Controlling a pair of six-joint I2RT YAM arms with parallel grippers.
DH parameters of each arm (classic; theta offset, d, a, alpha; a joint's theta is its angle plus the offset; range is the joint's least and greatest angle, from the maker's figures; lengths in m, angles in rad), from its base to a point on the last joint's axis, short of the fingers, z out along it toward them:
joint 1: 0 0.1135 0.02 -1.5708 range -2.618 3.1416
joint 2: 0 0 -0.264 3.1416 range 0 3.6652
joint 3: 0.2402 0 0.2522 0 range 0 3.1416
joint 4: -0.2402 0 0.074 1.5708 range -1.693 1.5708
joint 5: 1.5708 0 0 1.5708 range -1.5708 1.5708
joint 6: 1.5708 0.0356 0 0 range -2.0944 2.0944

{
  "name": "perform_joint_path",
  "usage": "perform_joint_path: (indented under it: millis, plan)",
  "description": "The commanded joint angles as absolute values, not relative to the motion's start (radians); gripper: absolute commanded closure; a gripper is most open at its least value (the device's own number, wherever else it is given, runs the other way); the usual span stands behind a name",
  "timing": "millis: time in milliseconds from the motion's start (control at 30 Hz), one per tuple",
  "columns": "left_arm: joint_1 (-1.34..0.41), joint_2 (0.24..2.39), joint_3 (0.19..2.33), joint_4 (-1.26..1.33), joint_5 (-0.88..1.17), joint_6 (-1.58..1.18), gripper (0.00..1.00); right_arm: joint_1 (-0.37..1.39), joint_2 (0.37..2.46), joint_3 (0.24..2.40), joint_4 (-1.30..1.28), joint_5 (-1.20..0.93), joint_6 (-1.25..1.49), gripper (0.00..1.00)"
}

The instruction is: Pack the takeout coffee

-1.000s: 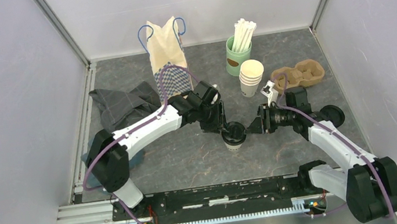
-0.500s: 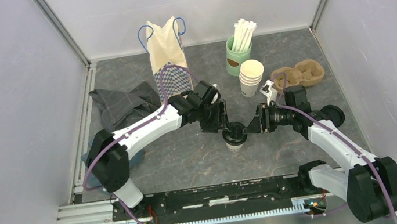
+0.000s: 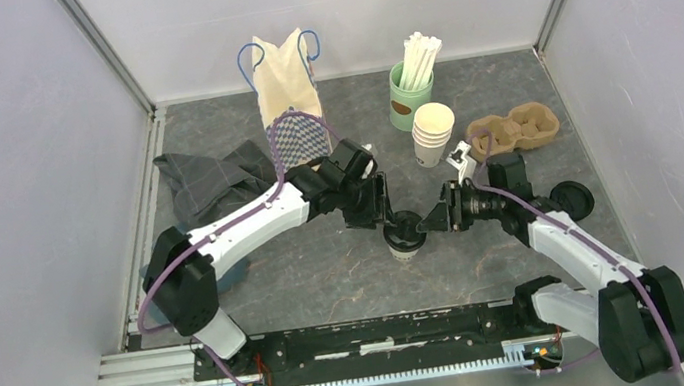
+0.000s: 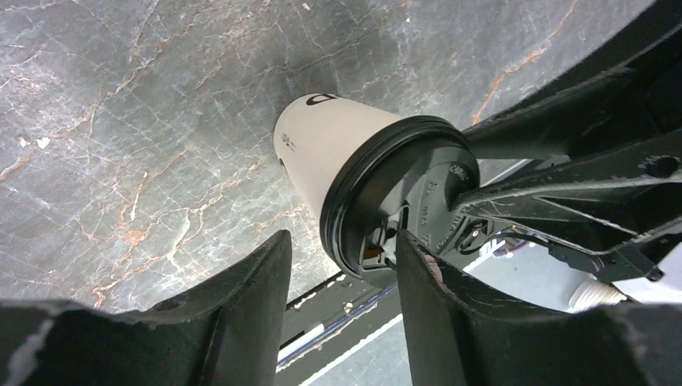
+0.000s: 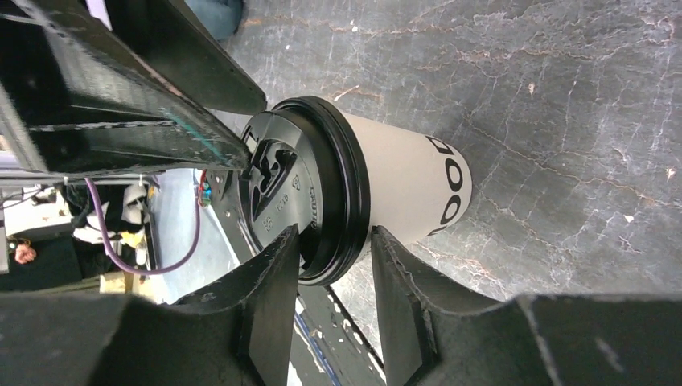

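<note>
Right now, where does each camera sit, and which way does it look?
Top view: fixed above and behind, looking down on the table; left arm and right arm show whole, left pincer and right pincer flanking the lidded cup.
Left wrist: on the left arm, looking along its own fingers at the cup's lid.
Right wrist: on the right arm, looking along its own fingers at that lid from the opposite side.
Shared: both wrist views show the same cup and the opposite pincer.
</note>
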State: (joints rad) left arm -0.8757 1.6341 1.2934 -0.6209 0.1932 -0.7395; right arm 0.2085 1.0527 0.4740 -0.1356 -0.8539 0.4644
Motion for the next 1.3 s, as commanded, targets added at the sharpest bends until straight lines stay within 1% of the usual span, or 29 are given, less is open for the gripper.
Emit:
perform_joint_path:
  millis: [0, 167, 233, 300, 367, 467, 500, 567, 633, 767, 900, 1033, 1267]
  plan:
    - [-0.874, 1.658, 1.292, -0.596, 0.19, -0.68, 0.44, 0.211, 0.998, 0.394, -0.029, -0.81, 0.561, 0.58]
    - [-0.874, 1.687, 1.353, -0.603, 0.18, -0.627, 0.47, 0.213, 0.945, 0.367, -0.007, -0.803, 0.639, 0.56]
    - [-0.874, 1.696, 1.387, -0.612, 0.175, -0.606, 0.46, 0.213, 0.945, 0.386, -0.019, -0.81, 0.625, 0.54]
    - [-0.873, 1.701, 1.408, -0.619, 0.174, -0.59, 0.44, 0.212, 0.962, 0.438, -0.092, -0.798, 0.571, 0.49]
    - [-0.874, 1.692, 1.419, -0.646, 0.16, -0.58, 0.37, 0.212, 0.988, 0.498, -0.163, -0.784, 0.508, 0.42]
    - [-0.874, 1.639, 1.391, -0.663, 0.159, -0.59, 0.19, 0.207, 1.033, 0.568, -0.223, -0.774, 0.439, 0.32]
    - [-0.874, 1.616, 1.373, -0.662, 0.172, -0.603, 0.14, 0.207, 1.047, 0.575, -0.208, -0.787, 0.437, 0.3]
    - [-0.874, 1.577, 1.328, -0.643, 0.222, -0.632, 0.12, 0.206, 1.08, 0.589, -0.179, -0.822, 0.441, 0.3]
    - [-0.874, 1.551, 1.287, -0.611, 0.279, -0.664, 0.14, 0.206, 1.107, 0.6, -0.156, -0.839, 0.443, 0.3]
    - [-0.874, 1.544, 1.228, -0.548, 0.312, -0.71, 0.27, 0.18, 1.144, 0.609, -0.134, -0.857, 0.434, 0.34]
    - [-0.874, 1.573, 1.222, -0.535, 0.325, -0.709, 0.35, 0.155, 1.154, 0.575, -0.042, -0.917, 0.488, 0.38]
    - [-0.873, 1.582, 1.215, -0.53, 0.315, -0.709, 0.4, 0.152, 1.164, 0.573, -0.031, -0.928, 0.488, 0.4]
    - [-0.874, 1.61, 1.207, -0.535, 0.29, -0.702, 0.47, 0.154, 1.185, 0.544, -0.015, -0.925, 0.479, 0.47]
